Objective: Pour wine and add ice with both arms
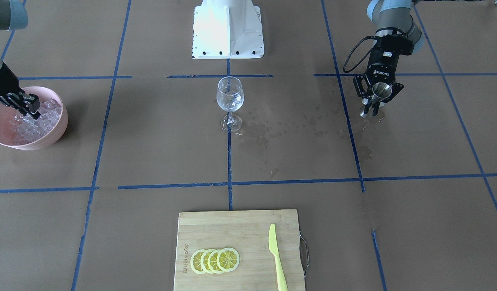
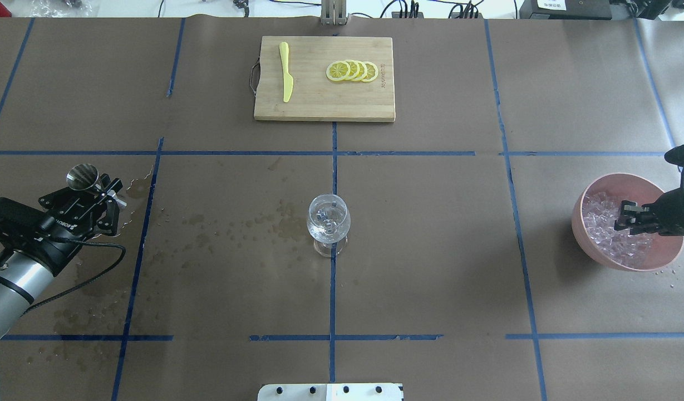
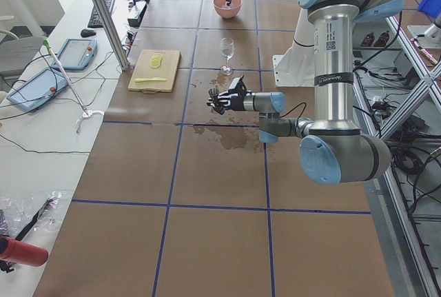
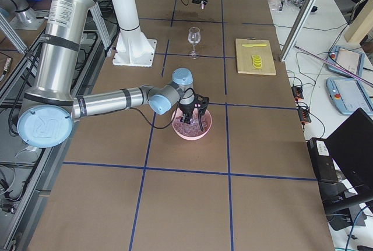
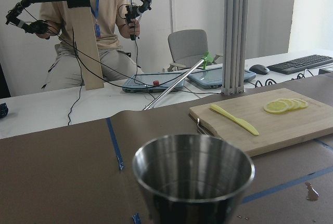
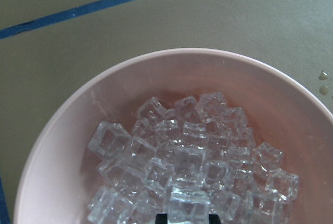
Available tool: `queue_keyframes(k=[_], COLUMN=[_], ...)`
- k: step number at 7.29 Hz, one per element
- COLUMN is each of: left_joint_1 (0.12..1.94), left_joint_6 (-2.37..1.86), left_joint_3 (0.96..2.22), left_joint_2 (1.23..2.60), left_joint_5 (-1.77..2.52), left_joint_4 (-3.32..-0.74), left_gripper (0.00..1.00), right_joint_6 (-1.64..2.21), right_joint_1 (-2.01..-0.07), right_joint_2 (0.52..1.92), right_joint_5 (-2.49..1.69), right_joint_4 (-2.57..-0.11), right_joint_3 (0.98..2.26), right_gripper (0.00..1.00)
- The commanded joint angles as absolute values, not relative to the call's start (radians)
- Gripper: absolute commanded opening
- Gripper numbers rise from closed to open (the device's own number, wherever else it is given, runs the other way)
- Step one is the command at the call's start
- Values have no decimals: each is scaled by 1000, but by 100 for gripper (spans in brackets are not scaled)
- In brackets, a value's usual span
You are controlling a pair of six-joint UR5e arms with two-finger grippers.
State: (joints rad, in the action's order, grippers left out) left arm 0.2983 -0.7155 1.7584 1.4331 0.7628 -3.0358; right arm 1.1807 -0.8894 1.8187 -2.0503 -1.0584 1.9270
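A clear stemmed wine glass (image 1: 229,97) (image 2: 328,220) stands mid-table with a few glassy ice pieces in its bowl. My left gripper (image 1: 373,99) (image 2: 94,192) is out to the side of it, shut on a small upright steel cup (image 1: 381,91) (image 5: 193,174). The cup's inside is dark and no wine shows in it. My right gripper (image 1: 30,108) (image 2: 624,218) reaches down into a pink bowl (image 1: 56,135) (image 6: 67,130) heaped with ice (image 6: 187,156). One cube (image 6: 187,206) sits between its fingertips.
A bamboo cutting board (image 1: 232,226) at the operators' edge holds lemon slices (image 1: 215,260) and a yellow-green plastic knife (image 1: 277,258). Wet splash spots (image 1: 280,127) mark the brown paper between the glass and the left gripper. The white pedestal (image 1: 228,28) stands behind the glass.
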Motion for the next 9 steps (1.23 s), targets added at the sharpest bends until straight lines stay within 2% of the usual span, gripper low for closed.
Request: queue_keyframes(k=[1,3,6,9], left_joint_1=[293,290,270,161], left_joint_6=[-767,-866,-1003,-1006], left_joint_3=[1743,1729,1619,1589], left_joint_2=[1442,1442,1443,1465], left_joint_5=[764,764,727,560], left_joint_4=[-3036,-3036,-3039,-3037], left_gripper=[0,0,0,0], right_joint_6=[1178,1177,1172,1170], right_joint_1=[-894,-908,-960,-1000], right_joint_2=[1821,1832,1833,1830], right_joint_5=[-2065,-2062,-2062,-2066], right_joint_4=[-1058,-1060,-1055,-1048], right_joint_3=[1951,1994,2049,2133], right_gripper=[0,0,0,0])
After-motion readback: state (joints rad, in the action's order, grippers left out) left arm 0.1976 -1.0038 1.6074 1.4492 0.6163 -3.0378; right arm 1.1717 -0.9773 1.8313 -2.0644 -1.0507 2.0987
